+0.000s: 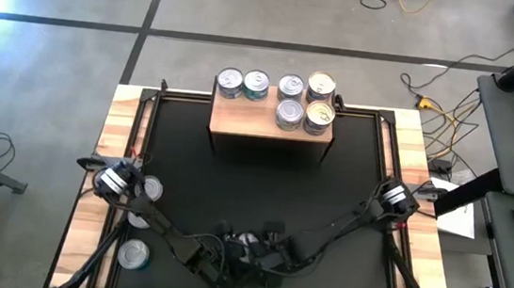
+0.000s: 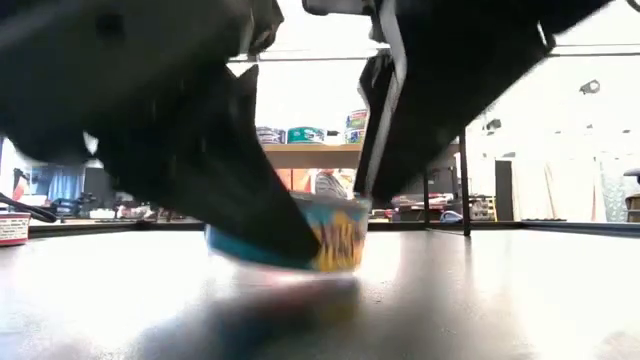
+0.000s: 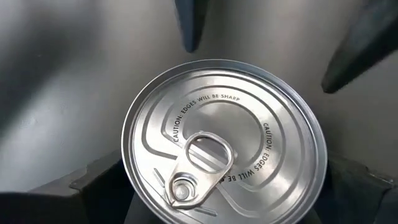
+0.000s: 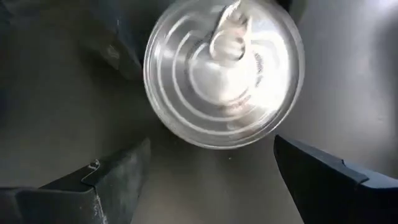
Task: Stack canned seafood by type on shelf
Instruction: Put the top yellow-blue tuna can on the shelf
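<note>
Bottom left of the high view, three spare tins wait on the table by the left arm, handy for later runs. To their right the left claw hangs straight down over a silver tin, centred for a side grab; clamped or loose, I cannot tell. Over at bottom centre, the right claw is spread wide above its own tin, not pinching it. Far end, top centre: the shelf carries six tins, two left and four right, likely sorted by type.
</note>
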{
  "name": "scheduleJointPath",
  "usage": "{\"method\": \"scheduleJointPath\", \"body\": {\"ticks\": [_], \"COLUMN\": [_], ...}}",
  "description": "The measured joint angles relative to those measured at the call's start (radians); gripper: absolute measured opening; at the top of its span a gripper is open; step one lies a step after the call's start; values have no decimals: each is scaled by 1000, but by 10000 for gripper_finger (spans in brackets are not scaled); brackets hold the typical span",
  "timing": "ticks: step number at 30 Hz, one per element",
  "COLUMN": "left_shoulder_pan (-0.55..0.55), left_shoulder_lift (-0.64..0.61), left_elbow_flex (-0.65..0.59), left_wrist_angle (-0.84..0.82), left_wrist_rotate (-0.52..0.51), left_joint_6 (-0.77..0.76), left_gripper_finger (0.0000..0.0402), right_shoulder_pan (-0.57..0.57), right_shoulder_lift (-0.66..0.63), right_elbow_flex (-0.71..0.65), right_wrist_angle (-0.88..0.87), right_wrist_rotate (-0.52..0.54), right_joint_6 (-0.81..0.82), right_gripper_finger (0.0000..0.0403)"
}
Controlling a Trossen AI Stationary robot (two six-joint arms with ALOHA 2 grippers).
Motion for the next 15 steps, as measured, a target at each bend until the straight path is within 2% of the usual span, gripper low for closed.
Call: {"method": "scheduleJointPath", "body": {"ticks": [5, 8, 13, 15], "left_shoulder_pan": [28, 61, 190, 265], "left_shoulder_lift": [-109, -204, -392, -466], "left_elbow_flex": [-1, -9, -13, -16], "left_wrist_angle": [-90, -183, -305, -310], "left_wrist_rotate": [65, 105, 137, 186], "left_joint_6": [95, 181, 400, 490], "left_gripper_finger": [373, 372, 376, 376], "right_shoulder_pan": [-19, -30, -47, -64], "right_shoulder_lift": [-110, -191, -322, -368], "right_elbow_flex": [0, 0, 0, 0], "right_wrist_angle": [-119, -217, -243, -228], "right_wrist_rotate": [2, 48, 173, 219], "right_joint_6": [133, 195, 178, 151], "right_gripper_finger": [318, 305, 285, 277]}}
